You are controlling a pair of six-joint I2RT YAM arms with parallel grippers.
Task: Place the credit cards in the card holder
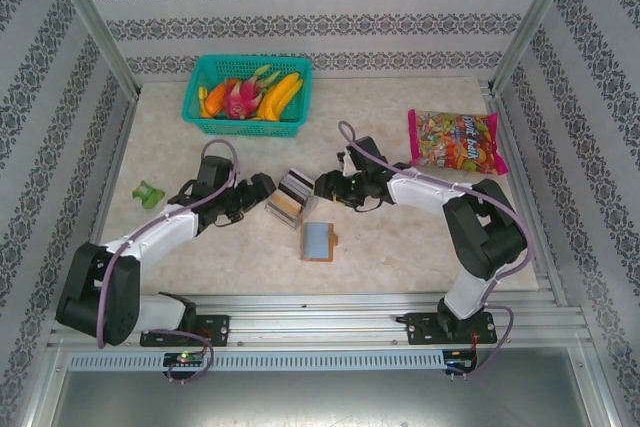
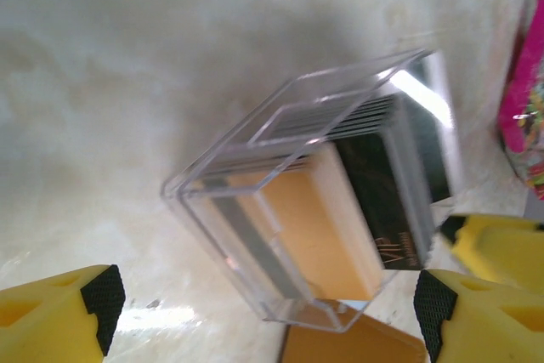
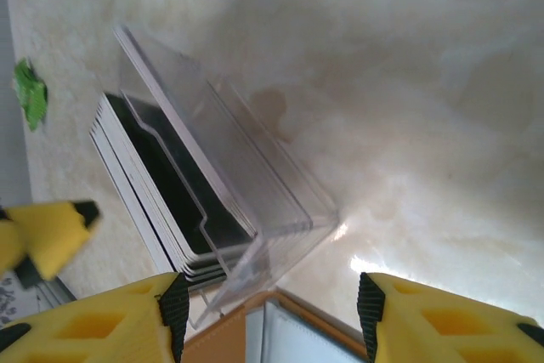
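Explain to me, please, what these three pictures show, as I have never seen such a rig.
These are two robot arms bolted to a table. One picture looks down from above; the other two come from wrist cameras, one per arm. Between the left hand and right hand stands a clear box with the credit cards stacked in it. Nearer lies the orange-brown card holder, with a grey card on it. Further off: a fruit basket and a sweets bag. Both hands are open, holding nothing.
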